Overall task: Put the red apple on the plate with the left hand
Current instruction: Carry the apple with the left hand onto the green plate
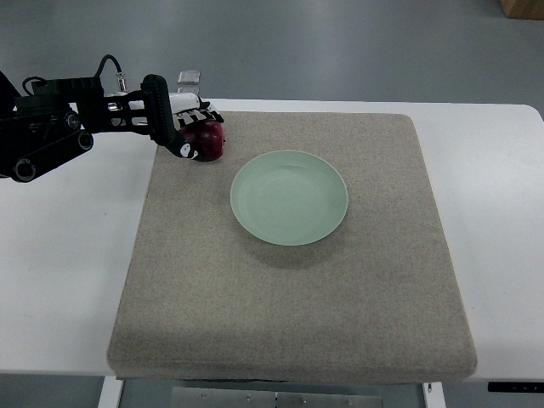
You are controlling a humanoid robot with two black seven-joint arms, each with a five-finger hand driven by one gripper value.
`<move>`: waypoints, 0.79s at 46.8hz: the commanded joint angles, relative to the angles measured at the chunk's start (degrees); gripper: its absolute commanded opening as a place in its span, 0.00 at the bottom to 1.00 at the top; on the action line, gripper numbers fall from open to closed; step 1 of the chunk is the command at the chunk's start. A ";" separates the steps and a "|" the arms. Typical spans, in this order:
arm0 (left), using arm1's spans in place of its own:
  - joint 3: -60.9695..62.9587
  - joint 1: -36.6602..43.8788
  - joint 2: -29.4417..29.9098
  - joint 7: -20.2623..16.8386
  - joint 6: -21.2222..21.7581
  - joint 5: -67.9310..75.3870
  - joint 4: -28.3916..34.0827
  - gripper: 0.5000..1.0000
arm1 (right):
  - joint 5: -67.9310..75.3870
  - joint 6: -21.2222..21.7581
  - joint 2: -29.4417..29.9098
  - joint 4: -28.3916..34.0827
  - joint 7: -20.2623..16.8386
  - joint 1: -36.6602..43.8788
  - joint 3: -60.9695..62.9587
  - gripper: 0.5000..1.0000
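Left hand (189, 127) has fingers curled round the apple (208, 141) at the mat's (289, 306) far-left corner | plate (289, 197) sits empty, off to the hand's right and nearer | grasp looks made; carry and set-down left | right arm out of view

A white table (51, 280) carries a square grey mat (289, 297) that fills most of the view. A pale green plate (289, 197), empty, sits on the mat a little above its middle. The left arm (51, 127), black with exposed cables, comes in from the left edge near the top. Its hand (183, 127) lies at the mat's far left corner, fingers curled over a red apple (208, 142). The apple sits on the mat, just left of the plate and apart from it. A small clear object (189, 80) stands behind the hand at the table's far edge.
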 commanded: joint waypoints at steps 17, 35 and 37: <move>-1.91 -0.76 0.09 0.00 2.05 0.33 -13.90 0.15 | 0.00 0.01 0.00 0.00 0.00 0.00 -0.02 0.93; -1.38 0.38 -0.79 0.00 2.40 0.86 -17.42 0.20 | 0.00 0.01 0.00 0.00 0.00 0.00 0.07 0.93; -1.38 0.39 -0.79 0.00 2.40 0.86 -17.16 0.21 | 0.00 0.01 0.00 0.00 0.00 0.00 -0.02 0.93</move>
